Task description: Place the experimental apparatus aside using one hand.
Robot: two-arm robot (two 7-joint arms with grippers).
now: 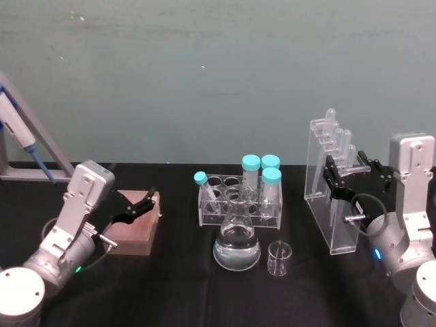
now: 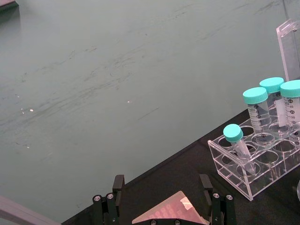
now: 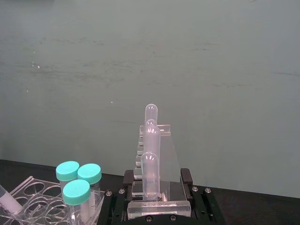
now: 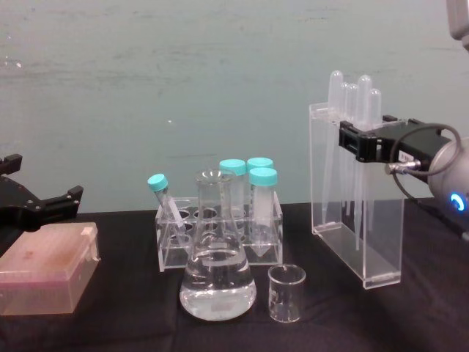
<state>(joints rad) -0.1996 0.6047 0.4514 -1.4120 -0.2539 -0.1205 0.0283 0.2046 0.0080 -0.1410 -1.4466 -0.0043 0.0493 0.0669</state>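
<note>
The right wrist view's lower edge cuts off the base of the pipette stand and the tube rack.

Graduation marks on one teal-capped tube seem to read 40 and 30.

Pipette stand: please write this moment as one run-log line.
right tool: closed around pipette stand | left tool: open, over pink box | flask, beaker: untouched

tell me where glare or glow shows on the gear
Head view: bright glints on the conical flask. Chest view: a blue ring light glows behind the right pincer, closed on the pipette stand. Left wrist view: a sheen on the pink box below the open left pincer.
</note>
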